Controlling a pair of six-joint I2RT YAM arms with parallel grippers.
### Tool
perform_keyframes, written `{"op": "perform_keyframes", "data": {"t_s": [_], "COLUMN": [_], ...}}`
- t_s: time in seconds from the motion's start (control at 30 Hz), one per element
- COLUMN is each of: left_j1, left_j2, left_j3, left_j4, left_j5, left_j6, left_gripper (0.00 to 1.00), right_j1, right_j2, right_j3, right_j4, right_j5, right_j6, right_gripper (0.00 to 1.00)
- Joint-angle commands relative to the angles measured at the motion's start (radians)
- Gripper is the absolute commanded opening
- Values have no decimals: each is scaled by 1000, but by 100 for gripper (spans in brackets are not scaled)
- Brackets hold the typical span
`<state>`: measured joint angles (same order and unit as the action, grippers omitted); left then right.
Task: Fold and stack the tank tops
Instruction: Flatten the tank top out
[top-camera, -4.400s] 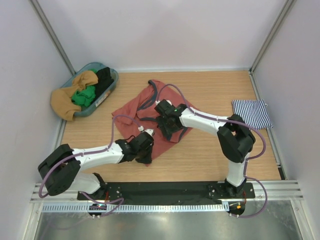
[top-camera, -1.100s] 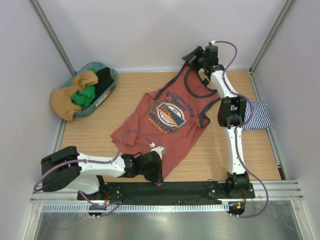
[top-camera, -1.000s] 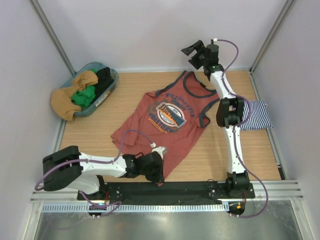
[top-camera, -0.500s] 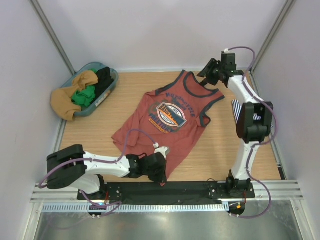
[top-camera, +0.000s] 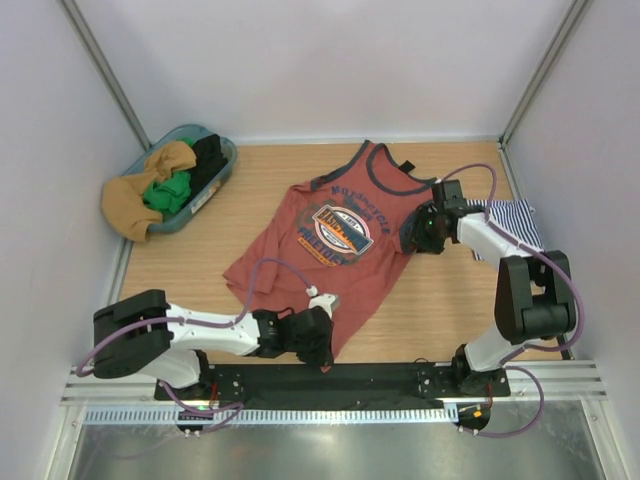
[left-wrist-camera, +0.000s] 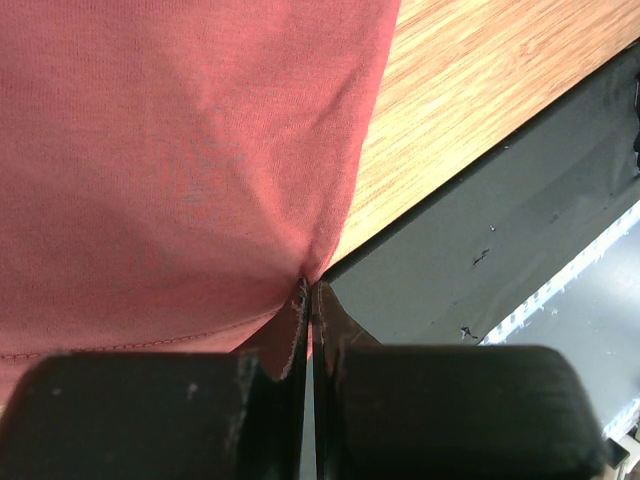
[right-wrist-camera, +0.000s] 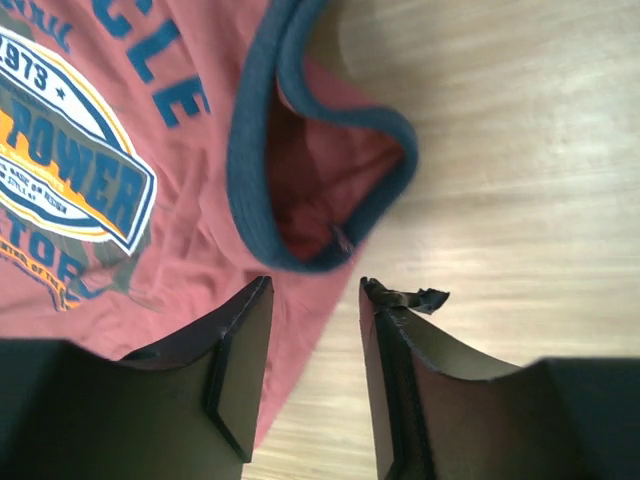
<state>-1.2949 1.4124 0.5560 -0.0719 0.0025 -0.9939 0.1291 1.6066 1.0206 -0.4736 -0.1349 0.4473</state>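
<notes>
Pale wood makes up the surface, walled in white on 3 sides. At its centre we see the rust-red tank top spread flat, graphic up, neck towards 1 o'clock and hem towards 7 o'clock. The striped tank top lies folded at 3 o'clock, close to the right wall and apart from the red one. A basket of other clothes sits at 10 o'clock.

The left fingers are pressed together on the red top's hem corner at 6 o'clock, right at the near edge of the wood. The right fingers stand spread, clamping nothing that we can see, and hang over the side seam just below the navy-trimmed armhole at 3 o'clock on the garment.

We judge this cloth light, limp and a little clingy on wood. It will sag and crease wherever it is not held, and it cannot be pushed, only dragged or lifted. The bound trim and the stitched hem look like the firmest places to pinch. For a clean fold we would take 2 points on 1 edge, shallow enough to catch both layers.
</notes>
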Motion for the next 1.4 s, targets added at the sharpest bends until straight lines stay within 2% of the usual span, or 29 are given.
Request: {"op": "perform_keyframes", "data": {"t_s": [0.0, 0.17, 0.33, 0.43, 0.47, 0.5, 0.53, 0.6, 0.63, 0.67, 0.73, 0.87, 0.9, 1.0, 1.1, 1.13, 1.2, 1.37], "left_j1": [-29, -37, -38, -38, -38, -38, -38, -37, -35, -34, -1, 153, 230, 359, 480, 503, 554, 647], "left_j2": [28, 28, 17, -16, -30, -50, -88, -134, -176, -196, -226, -271, -273, -250, -170, -147, -77, 58], "left_j3": [-25, -21, -18, -5, 4, 10, 25, 51, 85, 108, 174, 249, 261, 298, 324, 343, 358, 412], "left_j4": [-118, -117, -127, -172, -190, -239, -265, -369, -408, -448, -570, -683, -707, -727, -704, -700, -681, -594], "left_j5": [10, 7, 7, -42, -61, -77, -96, -177, -206, -264, -324, -375, -375, -425, -435, -441, -455, -397], "left_j6": [-8, -12, -17, -19, -22, -22, -23, -15, -9, -3, 8, 70, 93, 147, 196, 218, 235, 296], "left_gripper": [0, 0, 1, 19, 36, 45, 59, 67, 73, 75, 80, 80, 80, 80, 69, 64, 61, 58], "right_j1": [7, 35, 72, 78, 76, 78, 79, 81, 81, 80, 81, 81, 80, 81, 80, 81, 81, 81], "right_j2": [-134, -108, -45, 5, 16, 36, 44, 55, 56, 56, 47, 19, 18, 10, 6, 4, -7, -46], "right_j3": [-31, -34, -1, 33, 39, 42, 48, 50, 47, 45, 33, -4, -8, -28, -45, -50, -57, -96], "right_j4": [43, 41, 55, 58, 62, 67, 70, 72, 72, 75, 88, 125, 130, 147, 170, 170, 174, 202], "right_j5": [44, 52, 75, 86, 83, 81, 83, 93, 98, 101, 103, 106, 104, 93, 89, 87, 92, 110], "right_j6": [-38, -62, -67, -64, -61, -59, -59, -59, -56, -56, -52, -24, -19, -4, 7, 10, 19, 50], "right_gripper": [46, 44, 54, 54, 54, 51, 47, 35, 32, 31, 19, 1, 1, 1, 1, 1, 1, 1]}}
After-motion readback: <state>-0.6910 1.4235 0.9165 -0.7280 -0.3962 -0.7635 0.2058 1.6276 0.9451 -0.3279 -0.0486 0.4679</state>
